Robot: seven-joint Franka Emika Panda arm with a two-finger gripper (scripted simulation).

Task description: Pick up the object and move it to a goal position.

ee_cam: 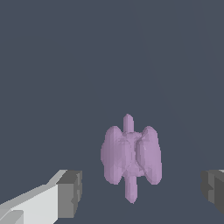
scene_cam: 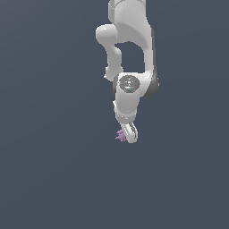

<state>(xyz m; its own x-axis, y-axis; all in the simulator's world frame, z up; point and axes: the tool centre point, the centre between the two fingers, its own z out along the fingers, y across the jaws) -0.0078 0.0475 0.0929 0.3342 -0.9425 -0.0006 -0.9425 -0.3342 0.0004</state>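
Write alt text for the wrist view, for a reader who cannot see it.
A light-purple spiky lump sits in the middle of the wrist view, beyond the wide gap of the open gripper. One grey finger pad shows at one side and the other pad at the opposite edge, neither touching the lump. Everything behind is a plain dark blue-grey surface.

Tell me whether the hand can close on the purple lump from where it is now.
Not yet. In the wrist view the purple lump sits beyond the open fingers of the hand, with nothing else in between.
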